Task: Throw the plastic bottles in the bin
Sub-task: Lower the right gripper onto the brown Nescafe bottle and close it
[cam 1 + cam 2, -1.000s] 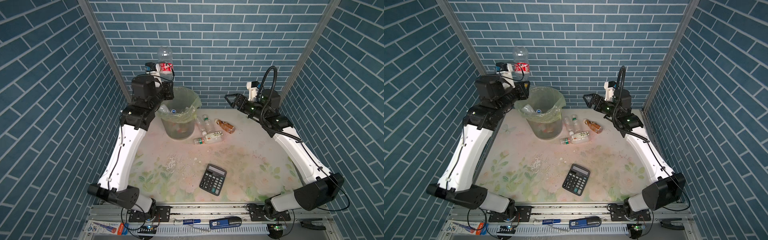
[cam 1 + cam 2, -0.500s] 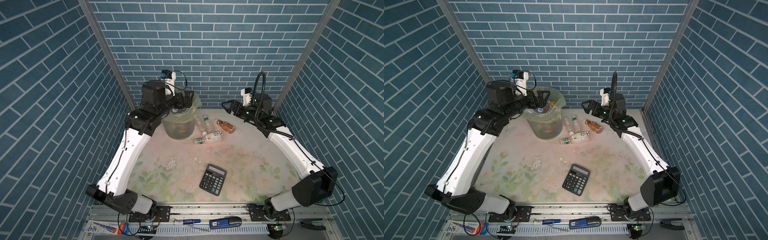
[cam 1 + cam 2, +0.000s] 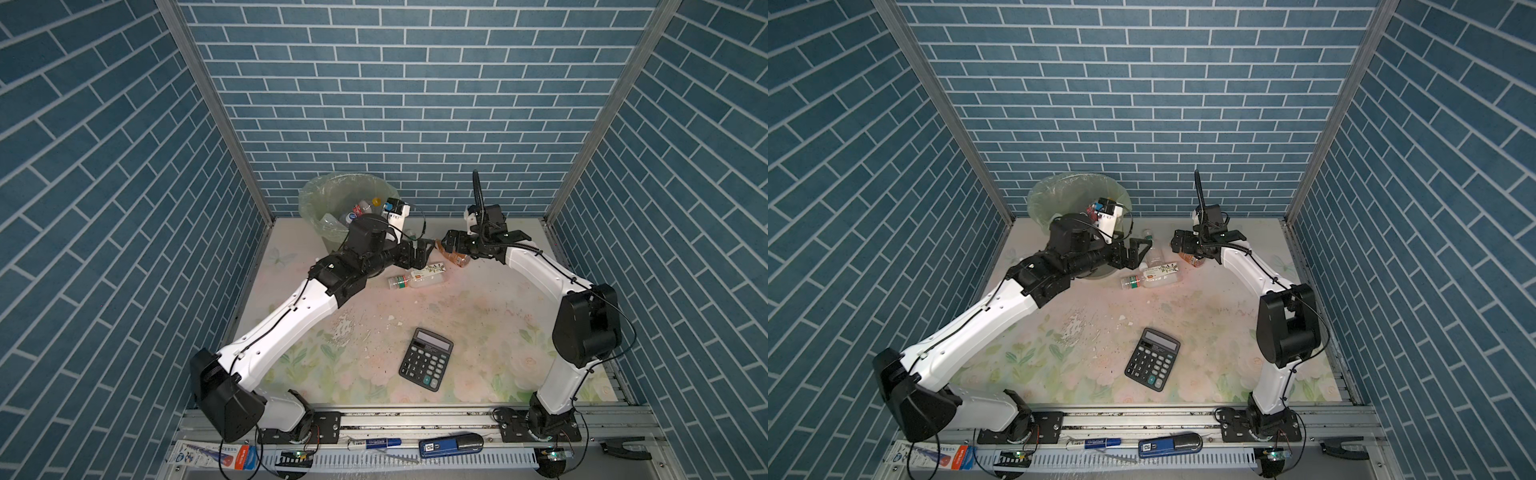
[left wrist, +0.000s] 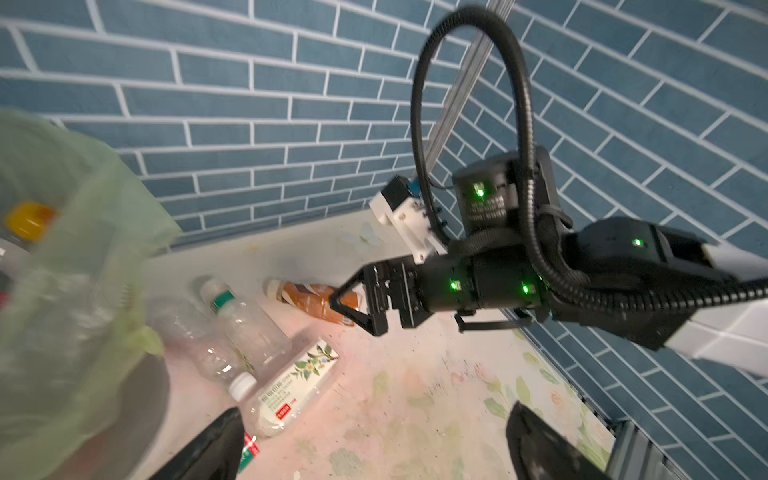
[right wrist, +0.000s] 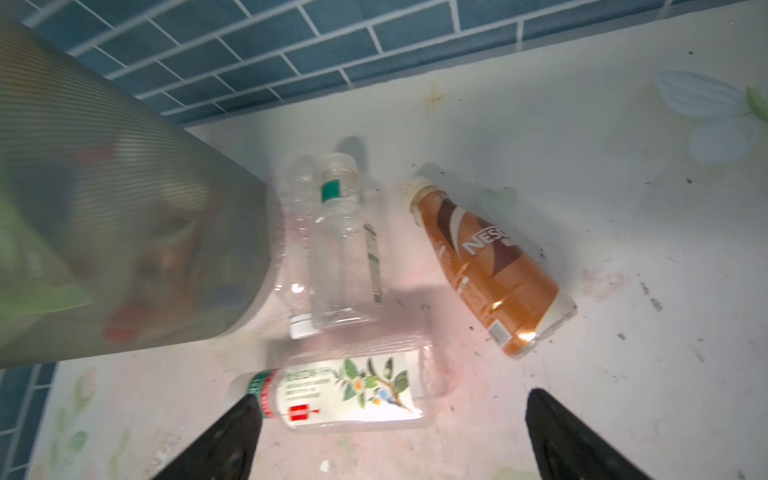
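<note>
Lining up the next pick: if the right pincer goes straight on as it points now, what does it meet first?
Probably the flower-label bottle, lying on its side just ahead of the open right pincer in its wrist view; depth is unclear.

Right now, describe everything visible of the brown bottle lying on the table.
The brown bottle lies on its side on the floral table, cream cap toward the back wall. It looks like glossy plastic in a caramel sleeve with dark brown and cream swirls, white lettering starting NES, and a barcode near the pale base. Cap on, seemingly intact. Only the table touches it; the clear bottles lie apart beside it, and the open right gripper hangs near without holding it.
</note>
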{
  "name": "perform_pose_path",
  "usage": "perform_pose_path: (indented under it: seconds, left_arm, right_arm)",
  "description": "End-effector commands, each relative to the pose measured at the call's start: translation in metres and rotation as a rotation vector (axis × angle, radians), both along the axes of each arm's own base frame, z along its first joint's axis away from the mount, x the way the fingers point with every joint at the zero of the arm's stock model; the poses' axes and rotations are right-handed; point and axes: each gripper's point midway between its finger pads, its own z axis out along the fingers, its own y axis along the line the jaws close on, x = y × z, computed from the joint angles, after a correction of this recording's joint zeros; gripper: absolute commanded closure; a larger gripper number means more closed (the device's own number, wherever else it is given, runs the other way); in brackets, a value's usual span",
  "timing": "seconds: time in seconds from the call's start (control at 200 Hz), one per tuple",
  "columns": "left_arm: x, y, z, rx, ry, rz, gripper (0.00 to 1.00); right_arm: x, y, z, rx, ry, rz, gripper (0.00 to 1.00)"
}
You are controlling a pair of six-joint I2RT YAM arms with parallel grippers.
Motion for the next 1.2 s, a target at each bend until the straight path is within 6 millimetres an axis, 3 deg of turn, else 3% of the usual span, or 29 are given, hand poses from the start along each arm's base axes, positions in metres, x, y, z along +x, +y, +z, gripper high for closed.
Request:
perform_pose_path:
  seconds: [0.0, 0.115, 0.3, 0.42, 0.555, 0.64, 0.655, 0.705, 0.94, 1.195]
  left_arm:
    - [-0.002, -0.017, 0.011, -0.104, 0.004, 0.003, 0.01]
    - [-0.002, -0.026, -0.004, -0.105, 0.045, -0.008, 0.01]
    - [-0.003, -0.024, -0.015, -0.097, 0.073, 0.003, 0.01]
    - [-0.004, -0.022, -0.02, -0.091, 0.082, 0.012, 0.01]
    - [-0.002, -0.022, -0.027, -0.077, 0.095, 0.014, 0.01]
    - [-0.001, -0.025, -0.028, -0.076, 0.098, 0.011, 0.01]
    - [0.0, -0.026, -0.029, -0.075, 0.1, 0.009, 0.01]
    - [0.001, -0.028, -0.031, -0.072, 0.105, 0.006, 0.01]
    - [0.006, -0.038, -0.034, -0.074, 0.126, -0.013, 0.01]
    - [0.006, -0.036, -0.035, -0.069, 0.125, -0.002, 0.01]
  right_arm:
    - [0.021, -0.021, 0.005, -0.126, -0.054, 0.038, 0.01]
    - [0.029, -0.025, -0.012, -0.197, -0.045, 0.092, 0.01]
    - [0.043, -0.019, -0.036, -0.239, -0.008, 0.188, 0.03]
    - [0.045, -0.009, -0.05, -0.221, 0.025, 0.238, 0.07]
    - [0.048, -0.014, -0.069, -0.266, 0.07, 0.239, 0.15]
    - [0.044, -0.013, -0.07, -0.262, 0.085, 0.253, 0.18]
    - [0.044, -0.013, -0.085, -0.267, 0.112, 0.255, 0.18]
    - [0.042, -0.015, -0.092, -0.278, 0.126, 0.252, 0.19]
    - [0.039, -0.018, -0.112, -0.295, 0.17, 0.254, 0.26]
    - [0.04, -0.021, -0.109, -0.302, 0.163, 0.238, 0.44]
